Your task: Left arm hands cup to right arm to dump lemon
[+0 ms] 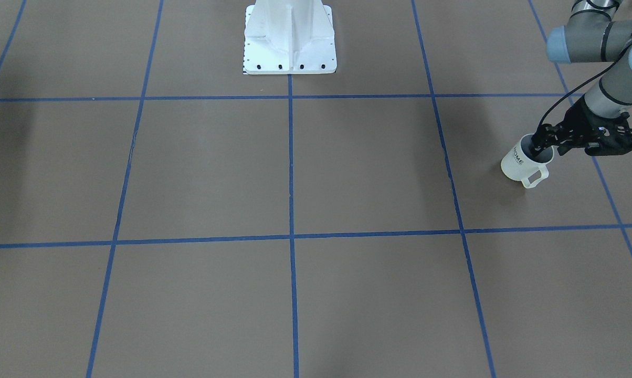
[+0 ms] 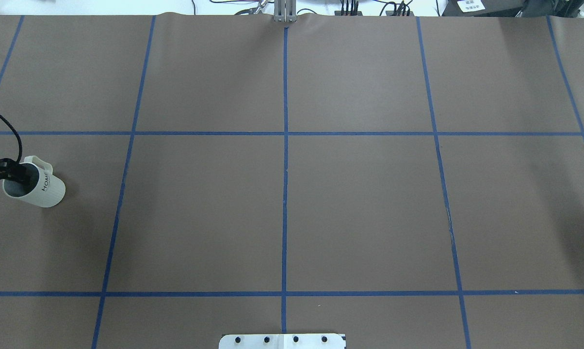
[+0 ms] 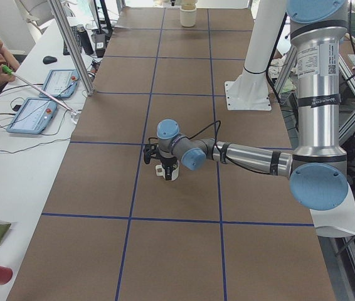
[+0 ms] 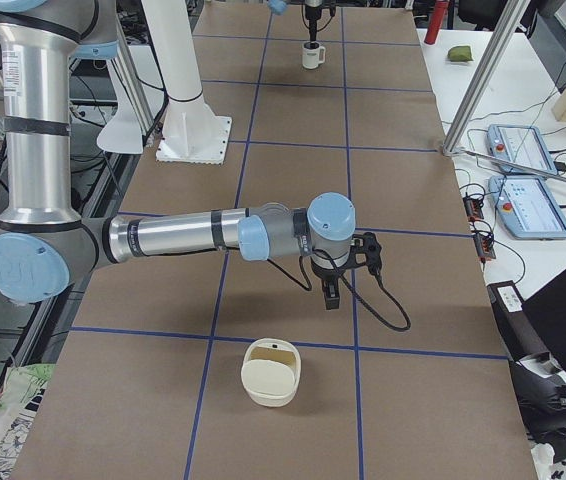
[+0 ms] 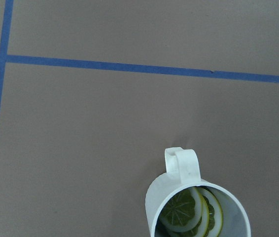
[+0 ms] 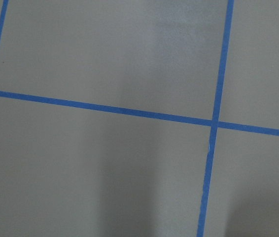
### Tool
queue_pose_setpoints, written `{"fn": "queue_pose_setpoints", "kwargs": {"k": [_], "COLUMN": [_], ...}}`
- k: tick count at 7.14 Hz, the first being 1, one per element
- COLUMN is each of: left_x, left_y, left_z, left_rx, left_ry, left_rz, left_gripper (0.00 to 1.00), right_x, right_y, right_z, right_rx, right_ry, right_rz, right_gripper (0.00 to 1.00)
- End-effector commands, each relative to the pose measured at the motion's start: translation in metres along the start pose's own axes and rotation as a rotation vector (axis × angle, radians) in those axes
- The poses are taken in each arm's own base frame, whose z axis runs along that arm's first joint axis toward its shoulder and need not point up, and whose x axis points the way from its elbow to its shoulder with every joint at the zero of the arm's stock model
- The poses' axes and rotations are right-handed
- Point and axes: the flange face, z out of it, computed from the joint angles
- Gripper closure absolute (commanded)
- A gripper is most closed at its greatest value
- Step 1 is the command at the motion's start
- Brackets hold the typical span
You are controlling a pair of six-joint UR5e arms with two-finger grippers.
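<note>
Surface [image 2: 360, 208]: brown, blue tape grid. Left arm [image 3: 246, 153] stretches low toward the 9 o'clock edge of your overhead view. Right arm [image 4: 183, 235] is out over the grid with its end effector [image 4: 331, 293] pointing down; you can't tell whether that one is open or closed. In the right-side view a cream tub [image 4: 271, 372] sits at 7 o'clock from it, apart, contents unreadable. Cup [image 2: 42, 191] is upright at that 9 o'clock edge, lemon slices [image 5: 184, 212] inside, handle at 12 o'clock in the left wrist view. Left end effector [image 1: 543, 142] is closing on the cup's rim, away from the handle.
</note>
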Motion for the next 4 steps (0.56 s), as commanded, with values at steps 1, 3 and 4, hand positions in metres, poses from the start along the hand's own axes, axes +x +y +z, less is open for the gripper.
{"fn": "queue_pose_setpoints", "kwargs": {"k": [1, 3, 4], "left_x": [0.001, 0.014, 0.027], "left_y": [-0.008, -0.013, -0.024], "left_z": [0.007, 0.001, -0.021], "left_rx": [0.008, 0.002, -0.04], "left_ry": [-0.019, 0.001, 0.051], "left_rz": [-0.009, -0.007, -0.041], "left_gripper": [0.98, 1.0, 1.0], "right_x": [-0.01, -0.024, -0.034], "right_y": [-0.002, -0.007, -0.019], "right_z": [-0.008, -0.02, -0.027], "right_rx": [0.018, 0.042, 0.061], "right_ry": [0.0, 0.001, 0.0], "right_rz": [-0.024, -0.052, -0.076], "right_gripper": [0.0, 0.0, 0.0]}}
